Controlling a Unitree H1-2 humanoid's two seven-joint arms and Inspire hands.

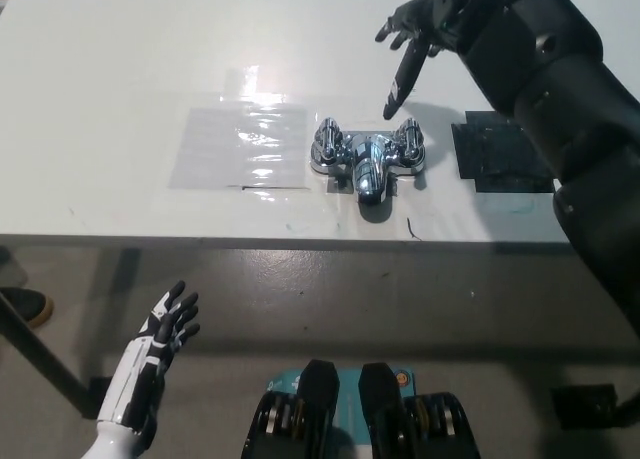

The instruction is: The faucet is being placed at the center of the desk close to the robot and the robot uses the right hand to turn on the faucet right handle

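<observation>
A chrome faucet (367, 157) with two handles sits near the front edge of the white desk (120, 89), at its middle. Its right handle (410, 141) is the one at picture right. My black right hand (412, 45) hovers open just behind and above that handle, one finger pointing down toward it without touching. The black right arm (560, 109) reaches in from the right. My white left hand (160, 339) rests open below the desk edge at the lower left.
A clear taped sheet (240, 144) lies left of the faucet. A black taped square (505, 154) lies to its right, partly under my arm. The desk's front edge runs across the picture just below the faucet.
</observation>
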